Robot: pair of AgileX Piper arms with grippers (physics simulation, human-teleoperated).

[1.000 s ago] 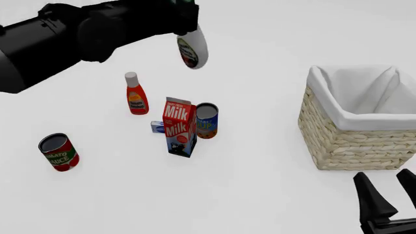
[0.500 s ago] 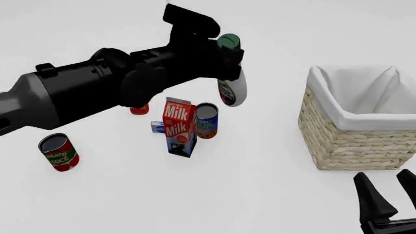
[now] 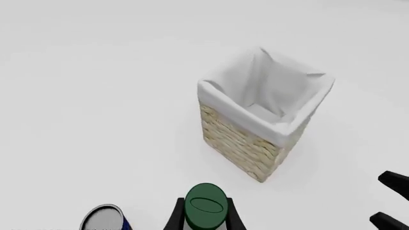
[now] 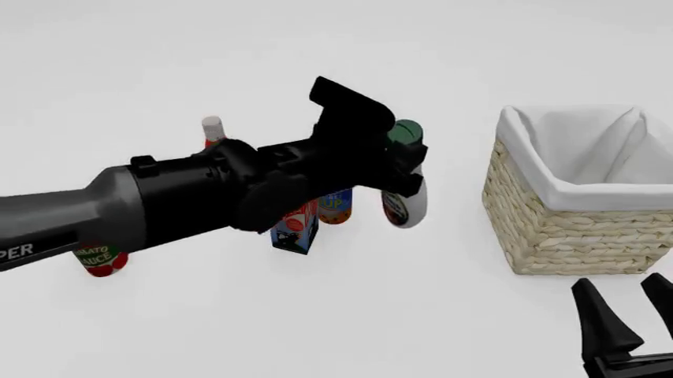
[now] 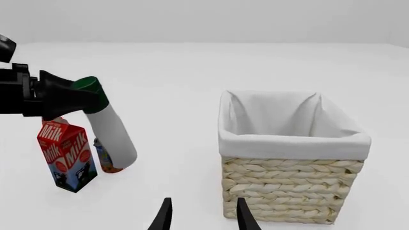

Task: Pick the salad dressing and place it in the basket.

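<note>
White and glossy, the salad dressing (image 4: 405,206) is a teardrop-shaped bottle with a dark green cap, hanging in the air from the left gripper (image 4: 398,156), whose black fingers are clamped on the cap. The bottle tilts, its rounded base swinging lower than the cap, and it hangs between the groceries and the basket (image 4: 547,228), apart from both.

The basket (image 5: 290,184) is square, woven from thick straw-coloured wicker, with a soft white cloth lining folded over its rim. Its inside appears empty.

To do this step well, the arm likely needs to carry the bottle across above the rim, centre it over the opening, then lower it before letting go, so the smooth, rounded body does not catch the cloth edge or tip the basket.

Behind the arm stand a red milk carton (image 5: 66,155), a small can (image 4: 336,205), a red bottle with a white cap (image 4: 213,128) and a tomato sauce can (image 4: 97,259).

The right gripper (image 4: 626,319) waits low near the basket, fingers spread apart and holding nothing.
</note>
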